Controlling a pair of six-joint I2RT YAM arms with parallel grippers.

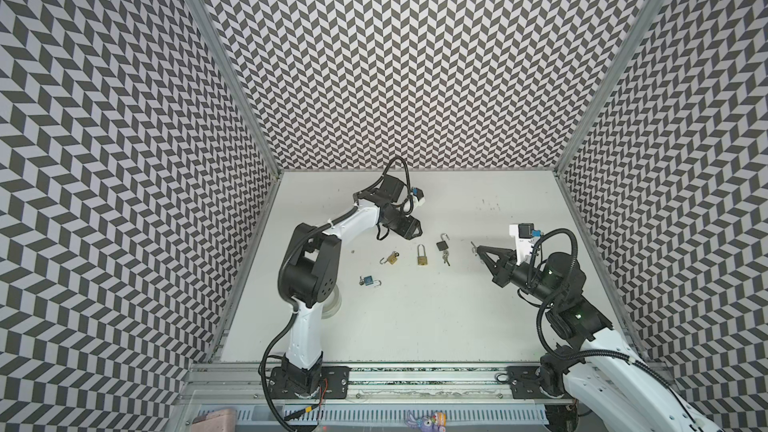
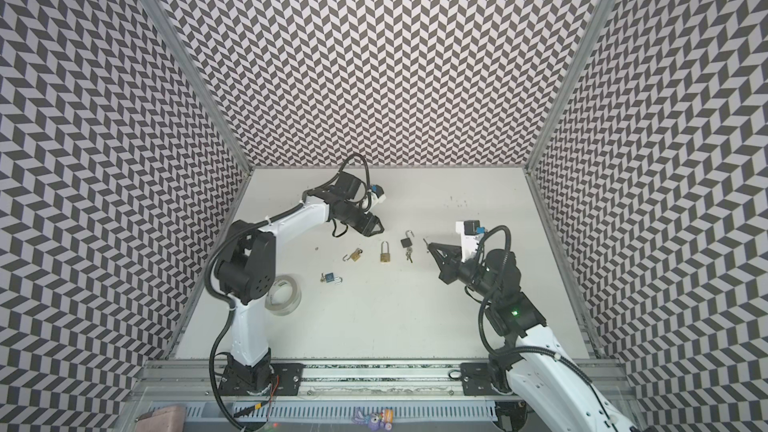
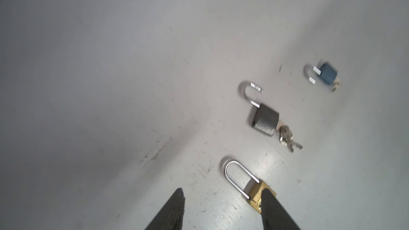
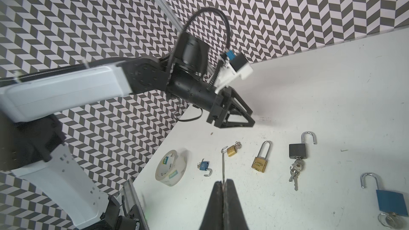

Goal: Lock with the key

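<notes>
At centre frame in both top views, we locate the long-shackle brass padlock [image 1: 423, 258] lying flat on the white table [image 1: 415, 326] with both shackle legs meeting the body. It lies between a small brass padlock [image 1: 391, 258] to its left and a grey padlock [image 1: 443, 246] with keys to its right. Slightly farther back and right of centre, the right gripper [image 1: 478, 248] is pinched fully closed on the key [image 4: 224, 169], whose thin blade projects beyond the fingertips. Farthest back, just above and left of the long-shackle padlock, the left gripper [image 1: 417, 229] hangs with jaws roughly half parted and holds nothing.
</notes>
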